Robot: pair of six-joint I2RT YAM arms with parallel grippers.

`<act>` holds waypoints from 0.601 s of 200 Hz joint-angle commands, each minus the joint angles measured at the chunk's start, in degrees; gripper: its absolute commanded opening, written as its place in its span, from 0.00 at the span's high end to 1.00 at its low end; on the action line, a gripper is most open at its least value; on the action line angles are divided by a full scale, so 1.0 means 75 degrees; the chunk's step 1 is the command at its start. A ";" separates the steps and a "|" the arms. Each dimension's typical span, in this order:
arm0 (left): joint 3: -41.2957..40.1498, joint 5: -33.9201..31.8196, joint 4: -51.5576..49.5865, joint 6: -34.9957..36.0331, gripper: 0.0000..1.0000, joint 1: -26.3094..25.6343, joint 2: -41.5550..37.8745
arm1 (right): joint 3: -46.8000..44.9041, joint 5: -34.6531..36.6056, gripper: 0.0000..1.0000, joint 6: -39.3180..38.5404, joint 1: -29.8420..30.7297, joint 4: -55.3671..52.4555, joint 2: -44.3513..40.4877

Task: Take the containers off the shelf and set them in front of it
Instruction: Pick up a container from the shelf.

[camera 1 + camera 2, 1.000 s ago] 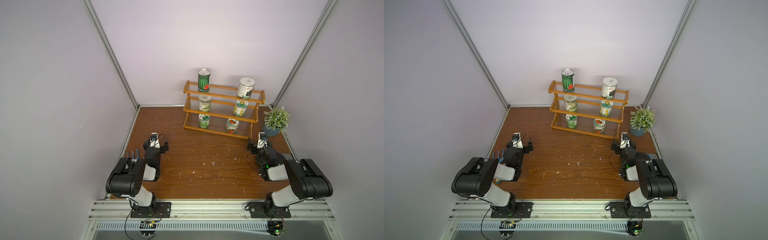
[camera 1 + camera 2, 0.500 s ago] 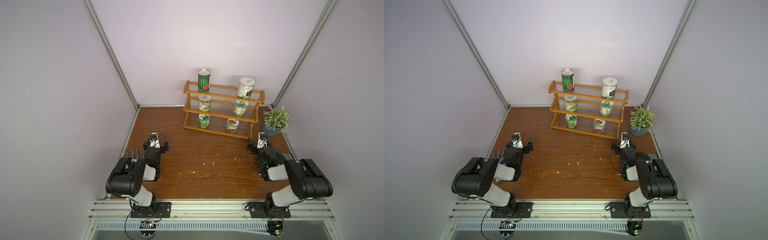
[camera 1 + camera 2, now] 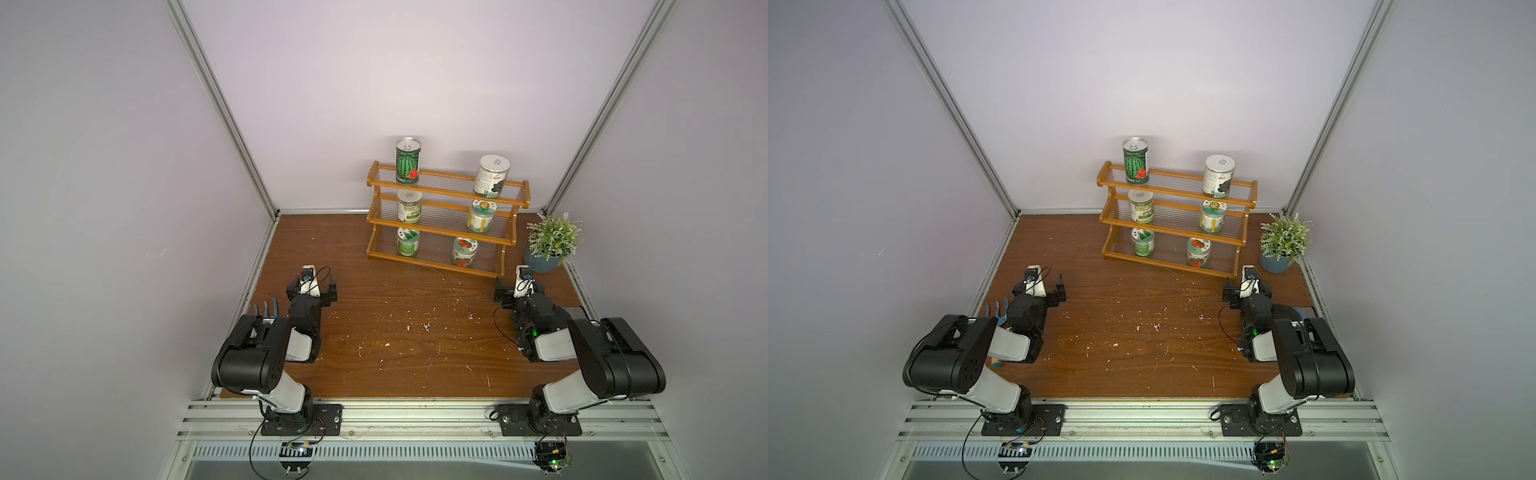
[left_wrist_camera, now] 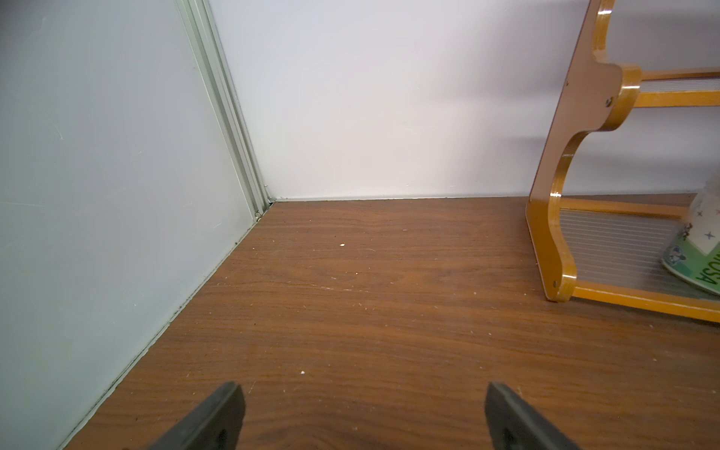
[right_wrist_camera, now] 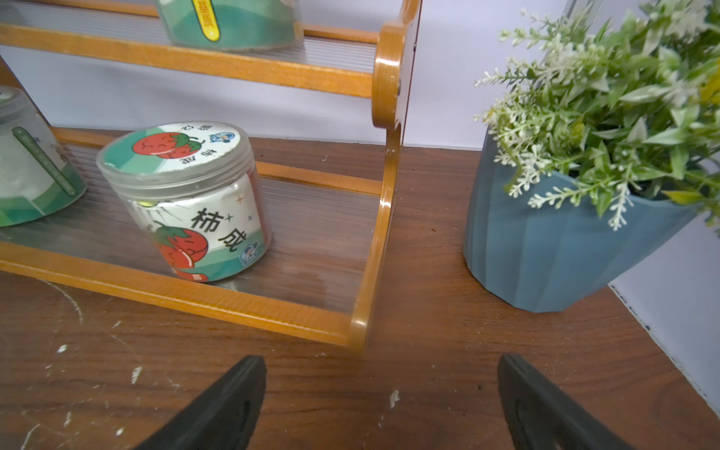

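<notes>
The orange-brown shelf (image 3: pixel 446 189) stands at the back of the wooden floor with several containers on its three tiers. A watermelon can (image 3: pixel 407 161) and a white-lidded tin (image 3: pixel 491 176) are on the top tier. The tomato jar (image 3: pixel 464 252) sits on the bottom tier, close ahead in the right wrist view (image 5: pixel 195 202). My left gripper (image 3: pixel 312 284) hangs above the floor, well left of the shelf, open and empty (image 4: pixel 360 413). My right gripper (image 3: pixel 519 289) lies just before the shelf's right end (image 5: pixel 366 311), also open and empty (image 5: pixel 382 393).
A blue-grey plant pot (image 3: pixel 540 262) stands right of the shelf, close to my right gripper (image 5: pixel 545 253). A blue hand rake (image 3: pixel 266 309) lies beside my left arm by the wall. White crumbs are scattered over the floor (image 3: pixel 415 332). Walls close in three sides.
</notes>
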 commanded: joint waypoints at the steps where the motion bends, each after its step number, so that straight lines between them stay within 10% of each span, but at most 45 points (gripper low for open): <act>1: 0.0010 0.0068 0.0026 0.0029 0.00 0.0011 -0.0090 | 0.0180 -0.0112 0.01 0.0001 -0.0027 0.0179 -0.0028; 120: 0.1212 0.0000 -0.3272 0.0422 0.01 -0.0539 -0.1496 | 0.1961 -0.0179 0.01 0.0355 0.0580 -0.4324 -0.2244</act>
